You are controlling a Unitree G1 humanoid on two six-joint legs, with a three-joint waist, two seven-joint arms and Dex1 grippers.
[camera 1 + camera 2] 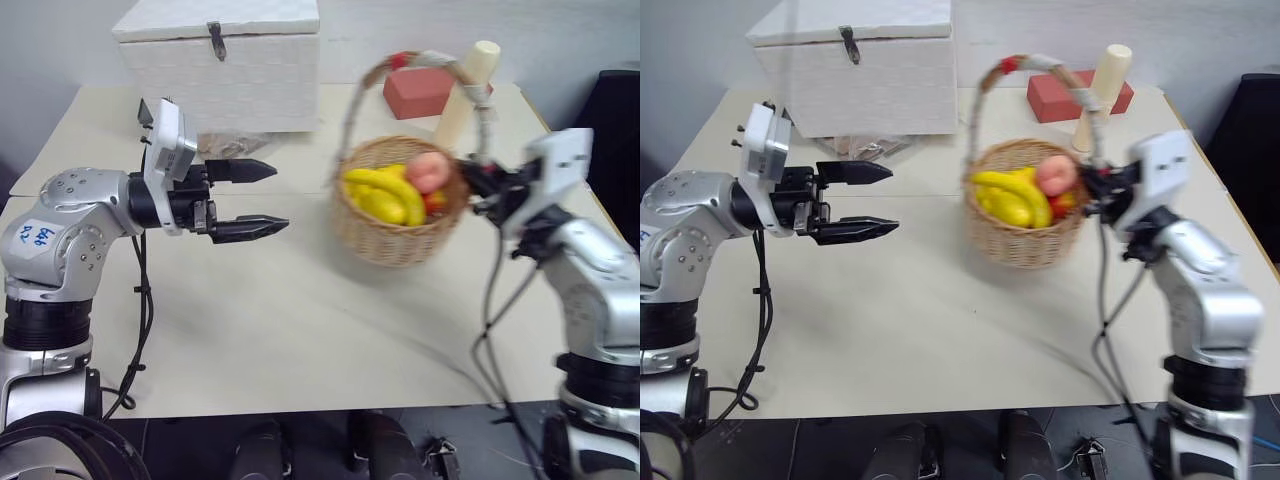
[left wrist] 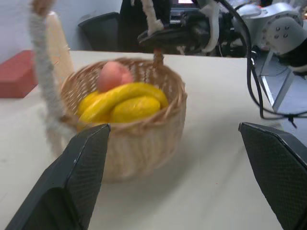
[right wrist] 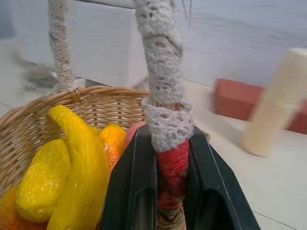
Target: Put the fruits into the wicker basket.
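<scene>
1. Pale beige table (image 1: 300,340) fills the scene, its near part bare.

2. Nearest, on the robot's left, the left gripper (image 1: 262,200) hangs level over the table and points across toward the right, with its two black fingers (image 1: 245,229) spread wide apart and nothing between them.

3. Just beyond it, right of the table's middle, sits the wicker basket (image 1: 395,235), well apart from the left gripper's tips.

4. Inside the basket lie the fruits: a long yellow banana (image 1: 385,185) curving across the top, a yellow lemon-like fruit (image 2: 134,108) beneath it, a pink peach (image 1: 432,170) toward the far right side, and an orange-coloured piece (image 3: 112,139) beside the banana in the right wrist view.

5. At the basket's right rim, the right gripper (image 3: 171,167) is clamped tight on the foot of the arched handle (image 3: 165,96), where red tape meets the white crocheted wrap; both fingers press against the tape.

6. Behind the basket a cream cylinder (image 1: 466,90) stands tilted on the table, near a red block (image 1: 417,92) at the far edge.

7. Farthest back on the left stands a white lidded box (image 1: 225,65) with a metal latch on its front, and some clear crumpled wrapping (image 1: 235,145) lies at its foot.
</scene>
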